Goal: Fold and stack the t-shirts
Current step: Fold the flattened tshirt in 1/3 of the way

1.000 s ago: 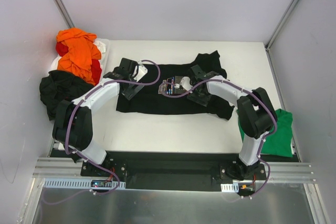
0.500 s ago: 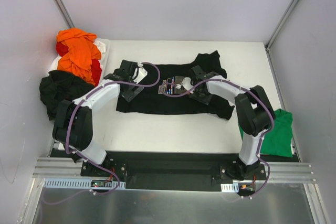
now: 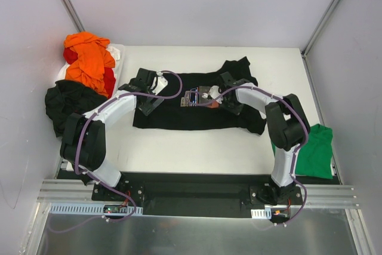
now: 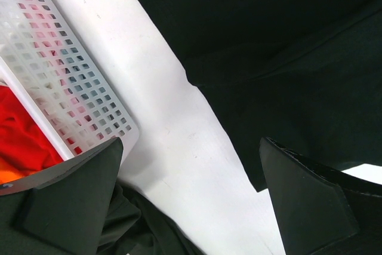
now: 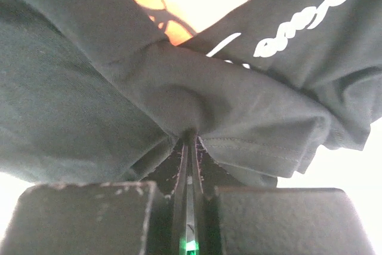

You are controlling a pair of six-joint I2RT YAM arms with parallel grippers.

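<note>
A black t-shirt (image 3: 179,114) lies spread across the middle of the table, with a small rectangular chest print (image 3: 192,98). My right gripper (image 3: 216,98) is at the shirt's middle beside the print. In the right wrist view the right gripper (image 5: 189,141) is shut on a pinched fold of the black t-shirt (image 5: 89,88), with white lettering (image 5: 298,28) above it. My left gripper (image 3: 147,88) is over the shirt's left end. In the left wrist view the left gripper (image 4: 191,201) stands open above bare table, with the black t-shirt's (image 4: 286,40) edge by its right finger.
A white basket (image 4: 65,76) at the back left holds orange (image 3: 89,58) and red t-shirts (image 3: 109,79). Another black t-shirt (image 3: 68,103) hangs over the basket's near side. A bright green t-shirt (image 3: 313,150) lies at the table's right edge. Walls enclose three sides.
My right gripper has shut on a fold of the black t-shirt next to the print. The left arm has barely moved and stays open.
</note>
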